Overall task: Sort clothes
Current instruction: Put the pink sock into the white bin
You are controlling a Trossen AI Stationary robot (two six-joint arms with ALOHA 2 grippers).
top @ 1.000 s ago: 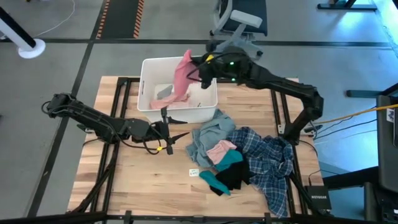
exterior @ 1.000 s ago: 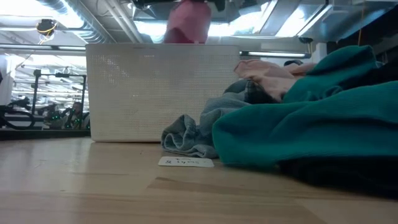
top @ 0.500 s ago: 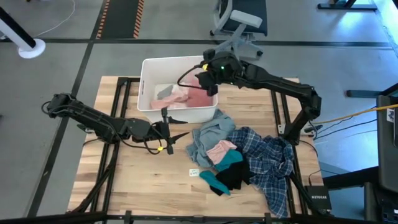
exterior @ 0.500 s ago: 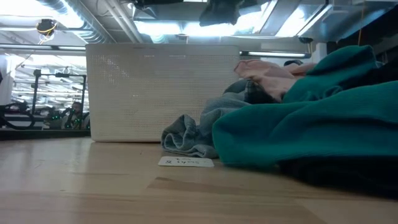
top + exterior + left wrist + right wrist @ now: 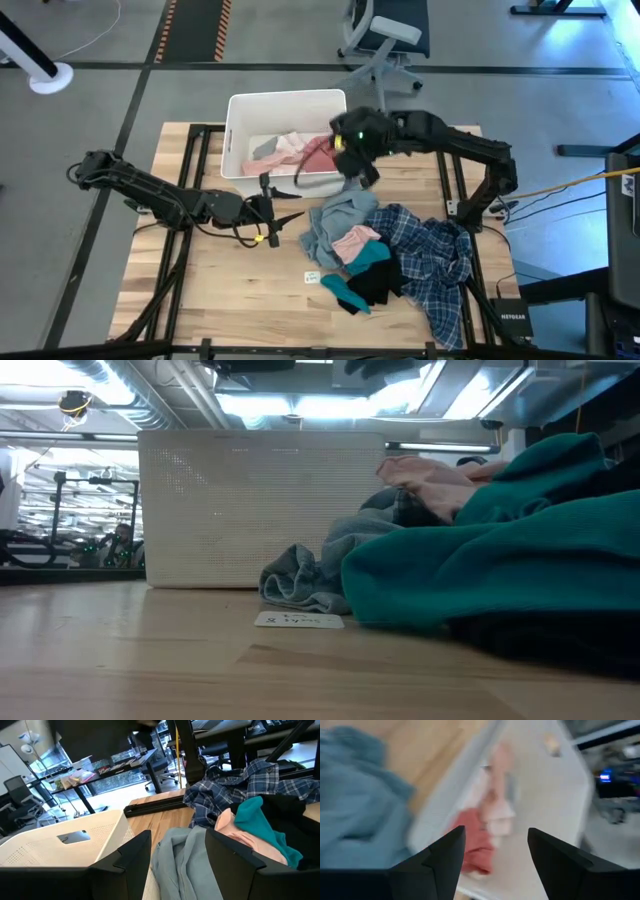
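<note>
A white bin [image 5: 285,105] stands at the table's far side with a pink garment [image 5: 315,158] and a pale pink piece [image 5: 285,148] lying in it. My right gripper [image 5: 358,172] hovers open over the bin's near right corner; its wrist view shows the pink garment [image 5: 475,845] below the open fingers [image 5: 495,840]. The other clothes lie in a pile on the table: a grey-blue top [image 5: 338,215], a pale pink piece [image 5: 355,243], a teal piece [image 5: 368,262] and a plaid shirt [image 5: 435,260]. My left gripper [image 5: 288,207] stands open, level, left of the pile, facing the grey-blue top [image 5: 175,865].
A black garment [image 5: 382,285] lies in the pile beside the teal piece. A small white label [image 5: 312,277] lies on the wood in front of the pile. Bare tabletop [image 5: 230,290] lies at the near left. An office chair [image 5: 385,30] stands beyond the table.
My right gripper, which held the pink garment hanging above the bin, has opened and let it go; the garment has fallen into the bin. The gripper has then moved toward the bin's near right corner and tipped its fingers downward.
</note>
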